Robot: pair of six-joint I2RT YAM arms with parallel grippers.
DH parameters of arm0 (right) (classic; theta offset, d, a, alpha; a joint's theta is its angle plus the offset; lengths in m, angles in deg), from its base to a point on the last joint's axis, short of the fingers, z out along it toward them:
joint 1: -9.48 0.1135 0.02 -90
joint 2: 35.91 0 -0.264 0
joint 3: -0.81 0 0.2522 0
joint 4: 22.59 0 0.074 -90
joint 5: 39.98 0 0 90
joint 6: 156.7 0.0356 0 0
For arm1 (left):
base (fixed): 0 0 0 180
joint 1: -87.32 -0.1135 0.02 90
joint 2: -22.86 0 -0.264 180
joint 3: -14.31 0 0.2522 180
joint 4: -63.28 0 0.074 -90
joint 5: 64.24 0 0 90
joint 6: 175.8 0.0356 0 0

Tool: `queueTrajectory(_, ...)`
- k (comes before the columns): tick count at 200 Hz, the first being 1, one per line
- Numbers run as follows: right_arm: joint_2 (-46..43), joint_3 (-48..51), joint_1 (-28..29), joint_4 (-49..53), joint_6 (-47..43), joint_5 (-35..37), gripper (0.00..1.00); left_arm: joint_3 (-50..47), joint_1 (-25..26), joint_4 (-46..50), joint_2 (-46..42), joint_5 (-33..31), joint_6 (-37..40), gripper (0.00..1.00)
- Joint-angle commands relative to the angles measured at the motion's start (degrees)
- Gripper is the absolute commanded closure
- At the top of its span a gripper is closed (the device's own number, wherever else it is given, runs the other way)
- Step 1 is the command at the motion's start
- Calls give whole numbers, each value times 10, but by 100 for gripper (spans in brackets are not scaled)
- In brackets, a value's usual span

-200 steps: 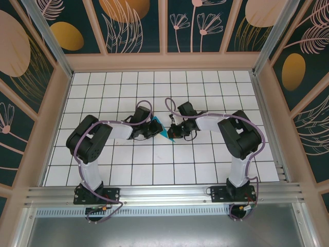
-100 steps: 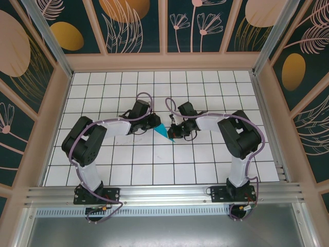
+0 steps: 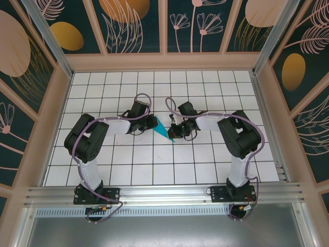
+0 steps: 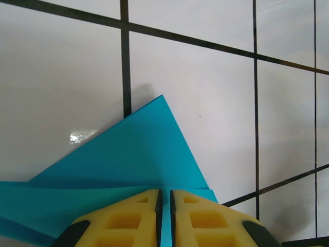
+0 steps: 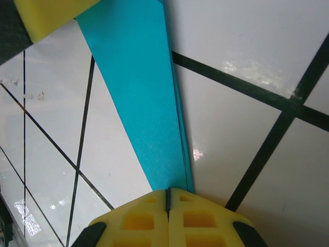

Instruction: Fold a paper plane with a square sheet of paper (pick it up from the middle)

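1. Paper first: the folded teal paper (image 3: 163,128) is a narrow pointed shape at the middle of the white tiled table (image 3: 154,170), between my two grippers.
2. My left gripper (image 4: 164,193) is slightly open at its wider end.
3. My right gripper (image 5: 167,190) pinches its narrow tip tightly.

The sheet of paper (image 3: 163,128) is coloured a plain teal-blue, unpatterned, with darker shading seen along its folds. The table (image 3: 154,170) is tiled in glossy white, and a grid of black lines is drawn across it. The left gripper (image 4: 164,198) is padded in yellow and edged with black; the right gripper (image 5: 168,198) is coloured alike. The arms (image 3: 90,154) are finished in black and white, and purple cables (image 3: 141,96) are looped over them. The walls (image 3: 180,41) are painted dark teal, patterned with pale pink plants and orange ovals, and framed in peach.
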Motion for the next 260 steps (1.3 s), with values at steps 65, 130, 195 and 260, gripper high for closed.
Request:
queueTrajectory(65, 45, 23, -6, 61, -9, 63, 95, -40, -29, -29, 19, 3, 10, 84)
queueTrajectory(130, 42, 44, -6, 64, -8, 72, 95, -44, -65, -37, 13, -7, 14, 84)
queueTrajectory(195, 38, 57, -6, 54, 10, 69, 95, -55, -77, -100, -2, -9, -5, 85)
queueTrajectory(260, 28, 59, -7, 36, 35, 53, 95, -86, -7, -186, -84, 30, -53, 84)
